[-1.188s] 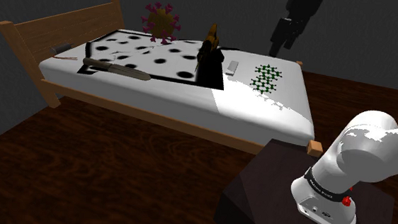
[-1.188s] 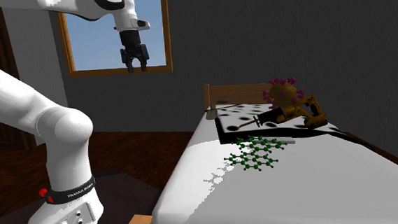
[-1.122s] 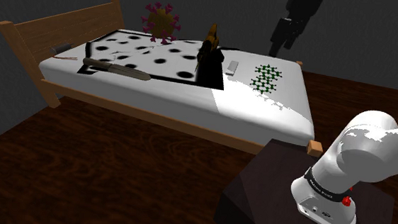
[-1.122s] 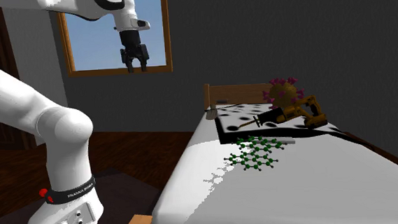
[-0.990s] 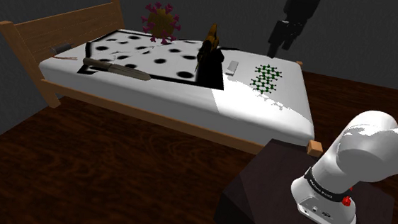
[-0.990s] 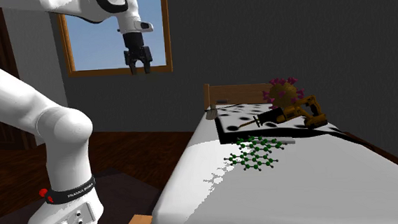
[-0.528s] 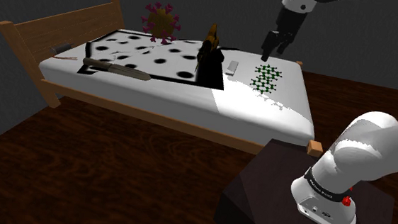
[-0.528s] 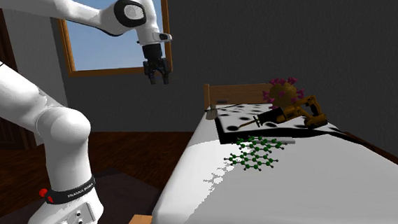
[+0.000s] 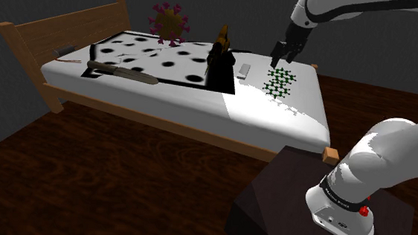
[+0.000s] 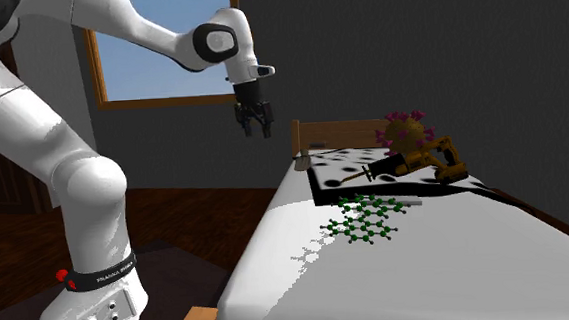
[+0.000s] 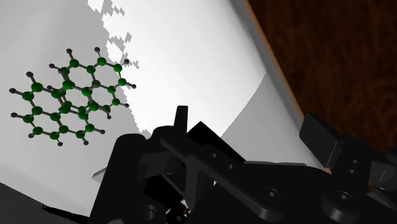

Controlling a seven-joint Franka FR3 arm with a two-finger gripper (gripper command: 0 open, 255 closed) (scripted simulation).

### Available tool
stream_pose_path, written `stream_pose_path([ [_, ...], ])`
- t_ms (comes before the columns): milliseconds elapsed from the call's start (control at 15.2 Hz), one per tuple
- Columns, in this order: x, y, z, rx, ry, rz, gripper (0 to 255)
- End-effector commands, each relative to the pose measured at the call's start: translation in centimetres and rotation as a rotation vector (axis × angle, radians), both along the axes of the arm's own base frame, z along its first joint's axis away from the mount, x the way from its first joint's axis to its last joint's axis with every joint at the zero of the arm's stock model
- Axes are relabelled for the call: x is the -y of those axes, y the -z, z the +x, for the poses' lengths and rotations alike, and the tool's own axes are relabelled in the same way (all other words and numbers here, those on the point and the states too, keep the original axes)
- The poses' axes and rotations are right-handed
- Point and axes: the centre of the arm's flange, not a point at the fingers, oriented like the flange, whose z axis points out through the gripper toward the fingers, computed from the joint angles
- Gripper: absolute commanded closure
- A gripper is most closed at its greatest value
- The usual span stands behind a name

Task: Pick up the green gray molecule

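Observation:
The molecule [image 9: 280, 82] is a flat lattice of green balls and grey rods, lying on the white bed sheet [image 9: 267, 109] near the shoulder view's right end of the bed. It also appears on the sheet in the second exterior view as the molecule [image 10: 369, 220], and the wrist view looks down on the molecule [image 11: 71, 98]. My gripper [image 9: 282, 56] hangs in the air well above and off to the side of it. Seen from the second exterior view, the gripper [image 10: 254, 127] is open and holds nothing, up and to the left of the bed's edge.
A yellow drill [image 10: 428, 161] and a purple spiky ball [image 10: 404, 131] sit on a black-spotted blanket [image 9: 159, 58] beyond the molecule. A small grey block [image 9: 244, 70] and a long dark tool [image 9: 121, 72] also lie on the bed. Its wooden frame [image 9: 26, 38] rings the mattress.
The arm has swung down from high up towards the bed, bringing the open gripper nearer the molecule, but still well above and to the side of it. Nothing on the bed has moved.

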Motion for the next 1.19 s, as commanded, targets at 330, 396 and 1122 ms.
stream_pose_path([
  [330,7.0,4.7,3.0,0.037,0.086,0.0,0],
  [396,8.0,5.3,3.4,0.042,0.098,0.001,0],
  [1122,19.6,12.5,6.9,0.098,0.232,0.003,0],
])
